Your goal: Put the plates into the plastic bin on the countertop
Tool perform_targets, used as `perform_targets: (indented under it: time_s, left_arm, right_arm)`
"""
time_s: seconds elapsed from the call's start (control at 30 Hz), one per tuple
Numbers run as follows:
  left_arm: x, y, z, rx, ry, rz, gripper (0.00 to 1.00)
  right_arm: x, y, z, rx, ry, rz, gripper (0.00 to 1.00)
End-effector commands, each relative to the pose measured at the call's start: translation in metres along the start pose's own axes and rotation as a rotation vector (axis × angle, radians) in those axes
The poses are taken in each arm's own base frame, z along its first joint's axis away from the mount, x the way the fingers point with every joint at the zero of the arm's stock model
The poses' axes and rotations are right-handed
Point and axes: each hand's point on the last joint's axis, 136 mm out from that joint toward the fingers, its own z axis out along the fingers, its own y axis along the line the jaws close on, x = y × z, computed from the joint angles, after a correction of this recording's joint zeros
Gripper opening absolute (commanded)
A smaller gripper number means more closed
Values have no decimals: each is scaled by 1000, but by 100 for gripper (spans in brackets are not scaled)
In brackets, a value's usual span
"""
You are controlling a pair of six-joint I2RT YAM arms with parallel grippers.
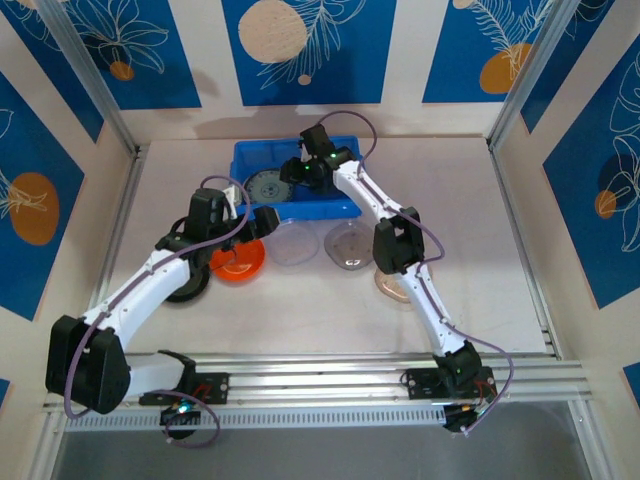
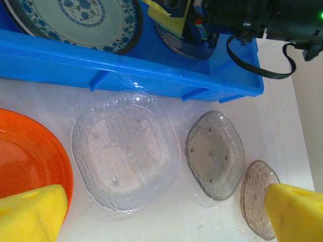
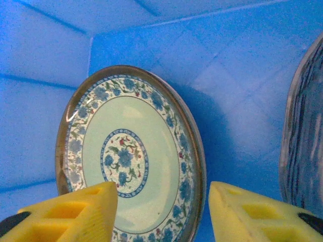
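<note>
The right gripper [image 3: 162,196] is hovering inside the bright blue plastic bin [image 3: 242,75], fingers standing apart. A pale floral plate [image 3: 126,161], blue-patterned and brown-rimmed, is lying just beyond its fingertips. The left gripper [image 2: 164,204] is gaping wide over a clear plate [image 2: 123,151], ribbed and glassy, sitting on the countertop [image 2: 282,101].

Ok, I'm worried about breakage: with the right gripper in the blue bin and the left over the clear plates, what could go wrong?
The right gripper stands open just above the floral plate in the plastic bin; pulling out askew could clip its rim. The left gripper hangs open over the clear plate, which lies close to the orange plate and the bin's wall; a grab might shove it into either.
</note>
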Motion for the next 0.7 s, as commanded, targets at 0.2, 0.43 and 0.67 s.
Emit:
perform_targets:
  time_s: [0.2,0.43,0.67]
  left_arm:
    - [-29,-4,-15,-67,-98,98,100]
    - [-39,-13,-14,-31,-144,132,100]
    - [-27,-6,4,-88,-19,69,100]
  right_arm:
    - [-27,38,-63,-2,-112,-120,71]
    - [-40,47,-91,16,-165,-164,78]
    - [-28,61,-138,9,-240,-199,77]
